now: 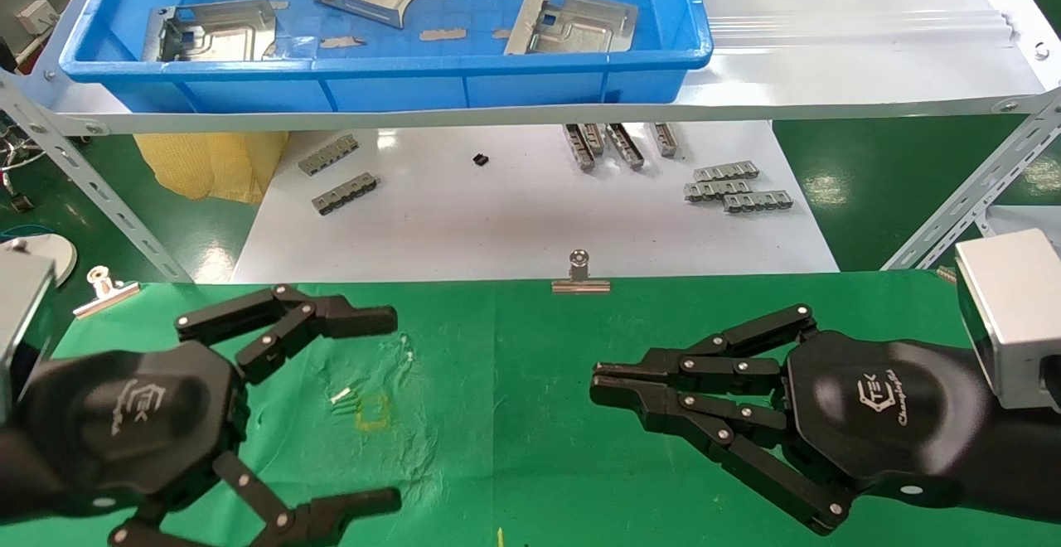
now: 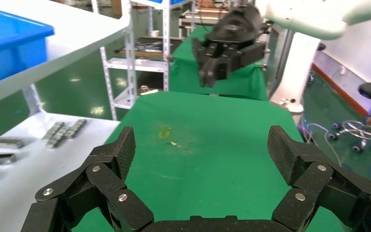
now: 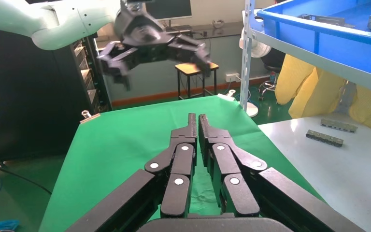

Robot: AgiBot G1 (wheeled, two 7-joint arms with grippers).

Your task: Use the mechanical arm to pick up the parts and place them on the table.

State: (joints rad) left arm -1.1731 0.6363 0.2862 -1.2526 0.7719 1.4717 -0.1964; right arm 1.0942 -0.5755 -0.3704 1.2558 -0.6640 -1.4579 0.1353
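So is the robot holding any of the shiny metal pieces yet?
No. The left gripper is open and empty, the right gripper is shut on nothing; the parts lie in the blue bin.

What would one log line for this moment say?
left tool: open, over green table | right tool: shut, empty, over table | metal plates: three in blue bin | placed: none

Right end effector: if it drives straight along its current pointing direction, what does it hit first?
Most likely the left end effector, open and straight ahead of the shut right end effector; only green table lies between. Depth is unclear.
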